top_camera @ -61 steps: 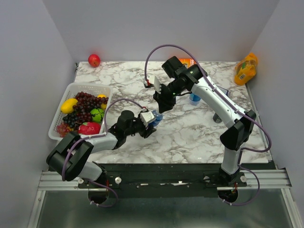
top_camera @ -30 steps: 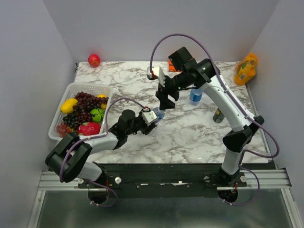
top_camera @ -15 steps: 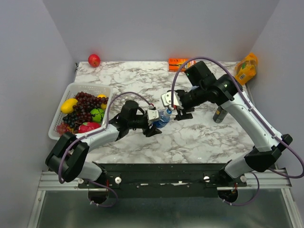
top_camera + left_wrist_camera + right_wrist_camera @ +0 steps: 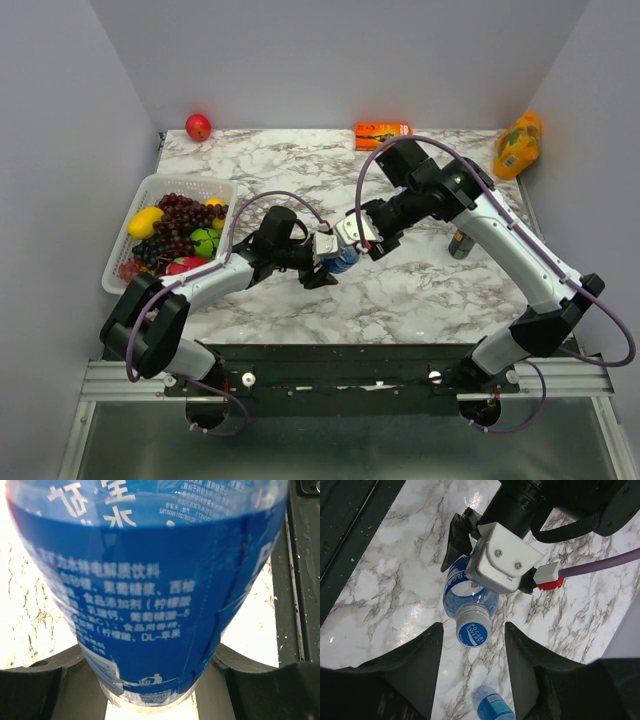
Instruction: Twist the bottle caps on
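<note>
Blue-labelled bottle (image 4: 150, 595) clamped in left end effector (image 4: 324, 259)

The left arm (image 4: 215, 280) stretches low toward the table's centre, its gripper (image 4: 335, 265) clamped around a bottle (image 4: 150, 605). The right arm (image 4: 500, 225) arches inward, its gripper (image 4: 472, 630) spread wide, facing the left gripper.

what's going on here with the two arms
The left gripper is clamped on a bottle, with its capped end pointing at the right arm. The cap sits on the neck. The right gripper is open with a finger on each side of the cap, not yet closed on it. A second bottle is on the table nearby.
</note>
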`<state>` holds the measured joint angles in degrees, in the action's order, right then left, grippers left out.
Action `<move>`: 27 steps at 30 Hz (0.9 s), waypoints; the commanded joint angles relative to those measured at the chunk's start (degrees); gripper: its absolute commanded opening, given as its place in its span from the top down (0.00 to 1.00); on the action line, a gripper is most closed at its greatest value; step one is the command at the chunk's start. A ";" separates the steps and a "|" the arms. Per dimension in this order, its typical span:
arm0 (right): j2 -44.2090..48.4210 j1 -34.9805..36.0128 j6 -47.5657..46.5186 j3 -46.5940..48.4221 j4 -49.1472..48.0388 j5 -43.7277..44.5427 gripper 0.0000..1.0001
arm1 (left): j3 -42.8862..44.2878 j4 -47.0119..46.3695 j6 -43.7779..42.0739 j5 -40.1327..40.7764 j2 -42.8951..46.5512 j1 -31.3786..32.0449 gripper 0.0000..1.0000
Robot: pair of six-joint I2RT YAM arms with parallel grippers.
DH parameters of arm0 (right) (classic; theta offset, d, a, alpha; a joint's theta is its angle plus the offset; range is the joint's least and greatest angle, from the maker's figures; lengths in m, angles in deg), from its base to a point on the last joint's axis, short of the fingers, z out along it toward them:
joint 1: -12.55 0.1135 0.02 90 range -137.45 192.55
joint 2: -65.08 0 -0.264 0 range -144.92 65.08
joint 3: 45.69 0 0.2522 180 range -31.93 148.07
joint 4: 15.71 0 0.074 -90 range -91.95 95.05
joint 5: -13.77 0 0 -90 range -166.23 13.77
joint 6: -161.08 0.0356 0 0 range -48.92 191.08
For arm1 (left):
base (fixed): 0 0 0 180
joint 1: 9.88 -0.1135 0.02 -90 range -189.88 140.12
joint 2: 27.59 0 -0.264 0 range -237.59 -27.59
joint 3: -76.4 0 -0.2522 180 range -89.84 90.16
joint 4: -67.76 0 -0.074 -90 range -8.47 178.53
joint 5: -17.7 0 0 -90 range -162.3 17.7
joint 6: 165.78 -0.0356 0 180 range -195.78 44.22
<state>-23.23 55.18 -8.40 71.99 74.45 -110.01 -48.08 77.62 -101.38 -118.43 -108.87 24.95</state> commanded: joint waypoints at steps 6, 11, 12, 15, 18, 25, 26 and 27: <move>-2.04 0.43 -4.63 -0.38 7.27 1.08 0.45 | 2.19 1.88 -2.08 -3.35 0.06 -0.64 1.00; -2.56 0.43 -5.68 -0.56 9.02 2.84 0.46 | 2.19 1.53 -2.08 -3.35 0.06 -0.90 1.00; -2.57 0.35 -5.68 -0.73 9.03 3.10 0.47 | 2.19 1.44 -1.91 -3.44 0.15 -0.99 1.00; -2.65 0.35 -5.68 -1.00 9.29 3.90 0.50 | 2.19 0.91 -1.64 -3.44 0.06 -1.25 1.00; -3.00 0.43 -5.42 -1.09 9.47 4.42 0.52 | 2.10 0.21 -1.29 -3.44 0.15 -1.52 1.00; -3.36 0.43 -4.37 -1.53 9.29 4.69 0.60 | 2.19 -0.93 -0.59 -3.27 -0.02 -2.05 1.00; -3.36 0.43 -4.02 -1.96 8.77 4.69 0.61 | 2.19 -1.11 -0.50 -3.35 0.15 -2.05 1.00; -3.36 0.43 -3.67 -2.14 8.33 4.51 0.62 | 2.10 -1.28 -0.32 -3.35 0.15 -2.13 1.00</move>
<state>-25.57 55.25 -12.97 71.42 74.32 -106.44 -47.19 79.00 -102.43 -119.59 -108.93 23.24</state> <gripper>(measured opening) 0.410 0.637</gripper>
